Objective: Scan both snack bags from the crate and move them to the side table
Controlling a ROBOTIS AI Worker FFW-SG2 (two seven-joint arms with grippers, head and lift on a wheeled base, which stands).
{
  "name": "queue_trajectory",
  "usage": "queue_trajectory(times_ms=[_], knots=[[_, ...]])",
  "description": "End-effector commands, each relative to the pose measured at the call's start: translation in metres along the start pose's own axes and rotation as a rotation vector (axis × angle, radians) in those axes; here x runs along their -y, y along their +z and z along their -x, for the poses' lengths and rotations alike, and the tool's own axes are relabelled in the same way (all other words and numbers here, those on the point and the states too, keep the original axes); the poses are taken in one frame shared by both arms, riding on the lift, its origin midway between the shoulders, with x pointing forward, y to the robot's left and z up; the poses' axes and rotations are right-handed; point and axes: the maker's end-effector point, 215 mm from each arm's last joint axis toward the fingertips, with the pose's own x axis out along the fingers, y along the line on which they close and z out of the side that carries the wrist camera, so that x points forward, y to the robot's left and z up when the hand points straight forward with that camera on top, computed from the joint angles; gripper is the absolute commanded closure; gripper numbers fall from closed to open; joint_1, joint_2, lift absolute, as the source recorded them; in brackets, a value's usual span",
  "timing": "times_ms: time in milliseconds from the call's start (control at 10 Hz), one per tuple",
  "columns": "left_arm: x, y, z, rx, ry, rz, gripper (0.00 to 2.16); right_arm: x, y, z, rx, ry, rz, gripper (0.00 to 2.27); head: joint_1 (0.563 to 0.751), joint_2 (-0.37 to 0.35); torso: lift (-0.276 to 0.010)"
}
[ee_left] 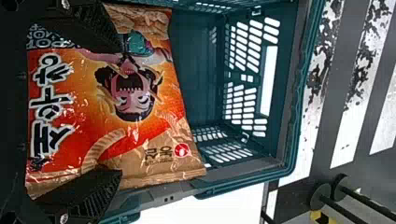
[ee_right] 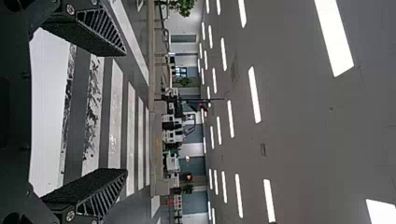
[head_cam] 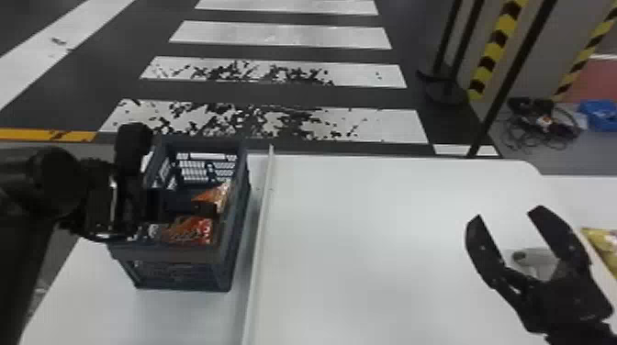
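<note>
"Under the left claw point(ee_left: 122, 109), what is listed?"

"Item: snack bag point(ee_left: 163, 109), one, orange, inside the crate point(head_cam: 183, 273). Claw: fingers spread, across opposite edges of the bag; no pinch apparent."

"Is its fellow there too?"

"Undetermined. Head view gives orange wrapping on either side of the claw's finger; one bag or two, cannot tell."

"And about the right claw point(head_cam: 507, 214)?"

"Fingers spread, nothing pinched, above the white table point(head_cam: 376, 229). Partly behind it: grey object point(head_cam: 535, 262), one, presumably the scanner. Just to its right: yellow packet point(head_cam: 605, 250), one, cut off by the view's edge; possibly the other bag, unconfirmed."

"Step in hand?"

"By my reckoning, the pick from the crate: left claw placed, grip not made."

"Next entry?"

"Close the left claw on the orange bag, firmly but without crushing; lift it clear of the walls around the claw; then carry it towards the right claw's side, code turned to the scanner. Side table after that. Caution: slick film may slip at the edges."
</note>
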Motion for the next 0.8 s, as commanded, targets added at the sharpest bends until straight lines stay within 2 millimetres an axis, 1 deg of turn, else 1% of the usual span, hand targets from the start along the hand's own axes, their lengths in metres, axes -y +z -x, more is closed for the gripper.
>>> queue_trajectory(times_ms=[0, 200, 400, 500, 600, 700], knots=[[-0.005, -0.009, -0.007, -0.018, 0.008, 0.010, 0.08, 0.001, 0.002, -0.001, 0.003, 0.003, 0.003, 0.11, 0.695, -0.013, -0.095], [-0.010, -0.016, -0.013, -0.030, 0.014, 0.022, 0.08, -0.001, 0.001, -0.004, 0.011, 0.009, 0.000, 0.11, 0.695, -0.011, -0.095], [-0.015, -0.025, -0.026, -0.039, 0.023, 0.038, 0.10, 0.003, 0.004, -0.006, 0.028, 0.015, 0.002, 0.11, 0.695, -0.007, -0.095], [-0.018, -0.027, -0.029, -0.036, 0.029, 0.040, 0.31, 0.006, 0.003, -0.006, 0.027, 0.011, -0.003, 0.11, 0.695, -0.007, -0.095], [-0.016, -0.031, -0.031, -0.041, 0.019, 0.044, 0.91, 0.009, 0.004, -0.006, 0.030, 0.008, -0.007, 0.11, 0.695, -0.009, -0.095], [-0.014, -0.032, -0.033, -0.045, 0.019, 0.048, 1.78, 0.009, 0.005, -0.006, 0.034, 0.008, -0.008, 0.11, 0.695, -0.012, -0.095]])
